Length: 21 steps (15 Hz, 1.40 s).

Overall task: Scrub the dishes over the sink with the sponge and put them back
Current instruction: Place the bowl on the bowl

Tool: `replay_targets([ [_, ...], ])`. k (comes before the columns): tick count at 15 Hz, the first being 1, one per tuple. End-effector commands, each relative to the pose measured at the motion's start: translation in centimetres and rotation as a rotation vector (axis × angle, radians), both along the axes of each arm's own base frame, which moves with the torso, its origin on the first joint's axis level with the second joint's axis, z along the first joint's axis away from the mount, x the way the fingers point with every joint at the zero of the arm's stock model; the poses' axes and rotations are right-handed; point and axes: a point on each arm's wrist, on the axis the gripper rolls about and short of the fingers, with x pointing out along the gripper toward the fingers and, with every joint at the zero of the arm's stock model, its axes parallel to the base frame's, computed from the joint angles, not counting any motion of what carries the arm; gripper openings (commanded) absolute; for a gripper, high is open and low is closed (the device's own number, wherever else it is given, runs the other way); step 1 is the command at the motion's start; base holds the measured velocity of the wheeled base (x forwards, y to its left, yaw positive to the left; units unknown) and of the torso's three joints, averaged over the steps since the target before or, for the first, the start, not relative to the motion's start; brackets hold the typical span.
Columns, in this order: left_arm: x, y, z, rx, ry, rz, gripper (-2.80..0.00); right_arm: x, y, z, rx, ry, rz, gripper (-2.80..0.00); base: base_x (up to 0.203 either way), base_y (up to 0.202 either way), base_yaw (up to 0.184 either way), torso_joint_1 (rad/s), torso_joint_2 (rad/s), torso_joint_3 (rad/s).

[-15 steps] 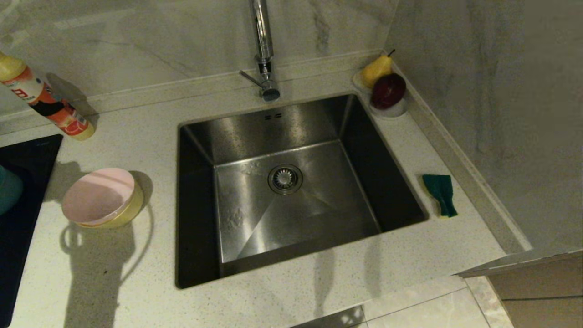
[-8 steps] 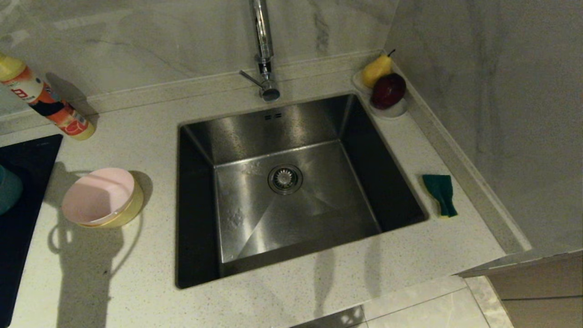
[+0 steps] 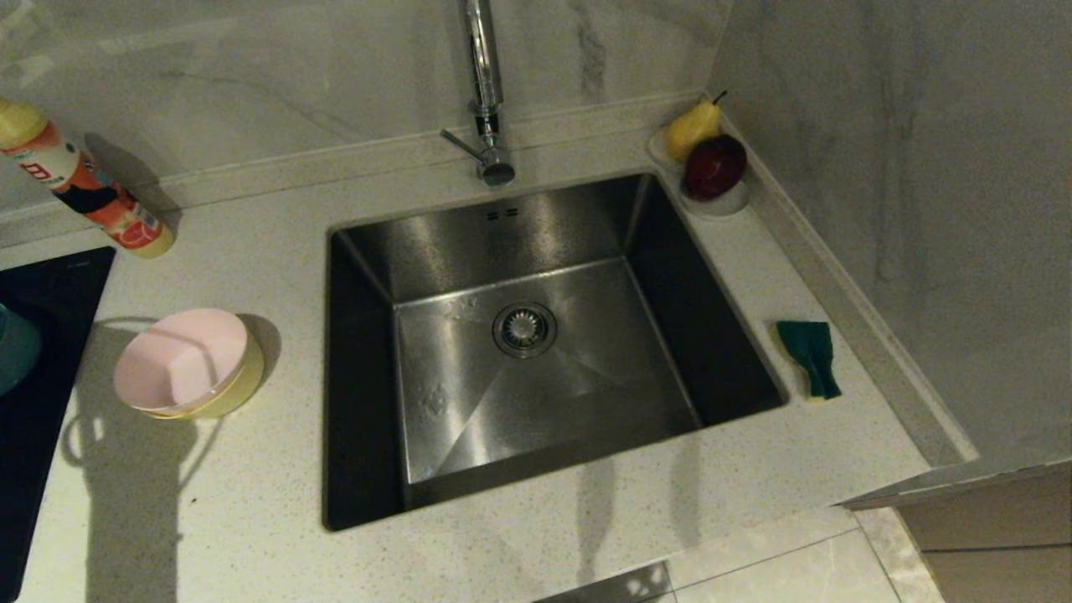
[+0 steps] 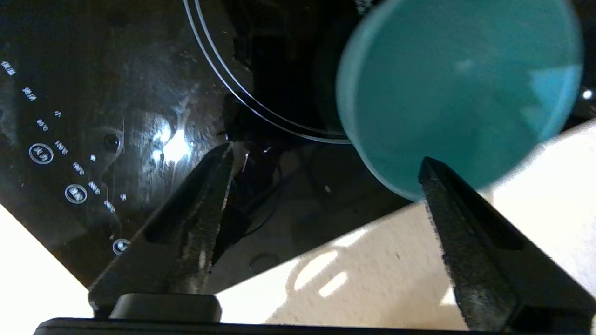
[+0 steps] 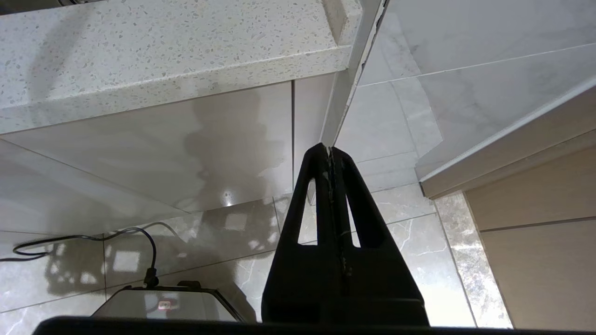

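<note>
The right gripper (image 5: 329, 151) is seen parked below the worktop's front edge, its fingers pressed together on nothing. The left gripper (image 4: 323, 156) is held above the black hob (image 4: 116, 93) at the worktop's left edge, spread wide and empty, with the light blue bowl (image 4: 458, 93) beneath it. On the worktop (image 3: 251, 502) left of the sink (image 3: 536, 343), the pink bowl (image 3: 180, 360) is nested in the yellow bowl (image 3: 239, 387). The sponge (image 3: 810, 356) lies by the sink's right rim. A dish of fruit (image 3: 712, 163) is set at the back right corner, a bottle (image 3: 84, 188) at the back left.
</note>
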Motion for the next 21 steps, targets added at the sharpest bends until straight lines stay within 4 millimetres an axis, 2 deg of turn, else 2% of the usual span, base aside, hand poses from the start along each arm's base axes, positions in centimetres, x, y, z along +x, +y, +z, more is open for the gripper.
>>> replay_targets([
  [1,0.5,0.9,-1.4,-0.036,0.021,0.007,0.00,0.0,0.0,0.0,0.000,0.002,0.000,-2.80,0.000,0.000,0.000,0.000,0.00,0.000],
  [5,0.5,1.1,-1.5,-0.038,0.018,0.005,0.00,0.0,0.0,0.0,0.000,0.002,0.000,-2.80,0.000,0.000,0.000,0.000,0.00,0.000],
  [13,1.8,2.9,-4.6,-0.093,0.053,0.018,0.00,0.0,0.0,0.0,0.000,0.002,0.000,-2.80,0.000,0.000,0.000,0.000,0.00,0.000],
  [20,2.1,3.3,-5.3,-0.106,0.061,0.018,0.00,0.0,0.0,0.0,0.000,0.002,0.000,-2.80,0.000,0.000,0.000,0.000,0.00,0.000],
  [21,2.1,3.3,-5.3,-0.106,0.060,0.021,-2.80,0.0,0.0,0.0,0.000,0.003,0.000,-2.80,0.000,0.000,0.000,0.000,0.00,0.000],
])
